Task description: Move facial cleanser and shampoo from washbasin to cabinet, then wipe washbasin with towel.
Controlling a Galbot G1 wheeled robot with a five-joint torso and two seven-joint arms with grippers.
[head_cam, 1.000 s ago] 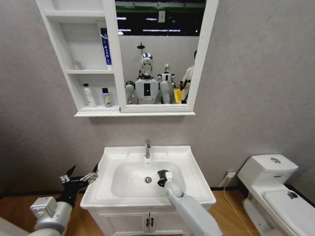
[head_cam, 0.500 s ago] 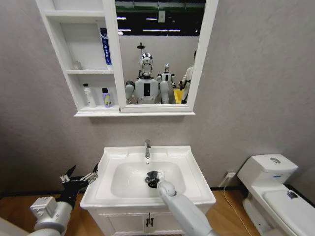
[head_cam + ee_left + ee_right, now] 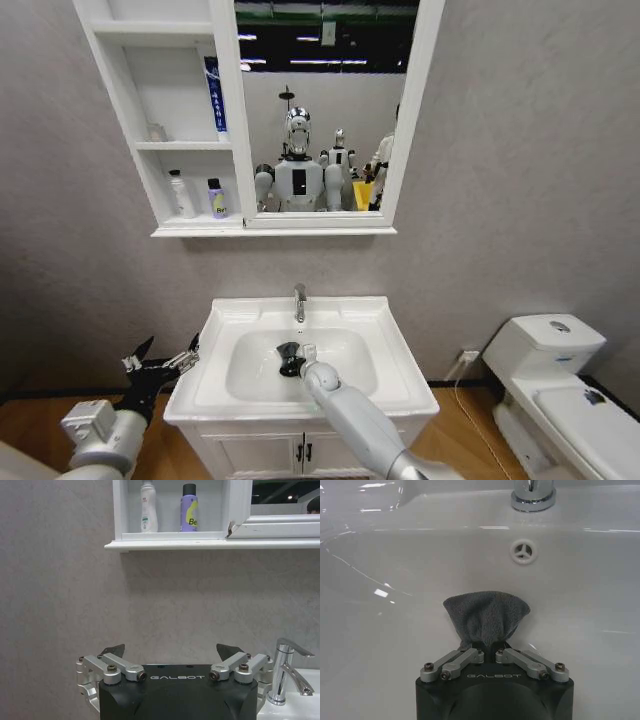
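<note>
Right gripper [image 3: 297,357] slid left across washbasin [image 3: 395,372]; jaws clenched on towel [image 3: 486,616].

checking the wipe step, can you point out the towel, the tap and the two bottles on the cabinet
towel [image 3: 486,614], right wrist view, middle of the grey cloth.
tap [image 3: 299,299], head view, chrome spout.
white bottle [image 3: 147,507], left wrist view, its body.
purple bottle [image 3: 189,514], left wrist view, its label.
cabinet [image 3: 196,230], head view, bottom shelf edge.

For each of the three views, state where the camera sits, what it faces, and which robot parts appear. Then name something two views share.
Head view: from the head, down at white ceramic washbasin; both arms visible.
Left wrist view: faces wall and white open-shelf cabinet; left gripper open.
Right wrist view: faces basin bowl; right gripper shut on dark grey cloth towel.
Shared: chrome tap.
</note>
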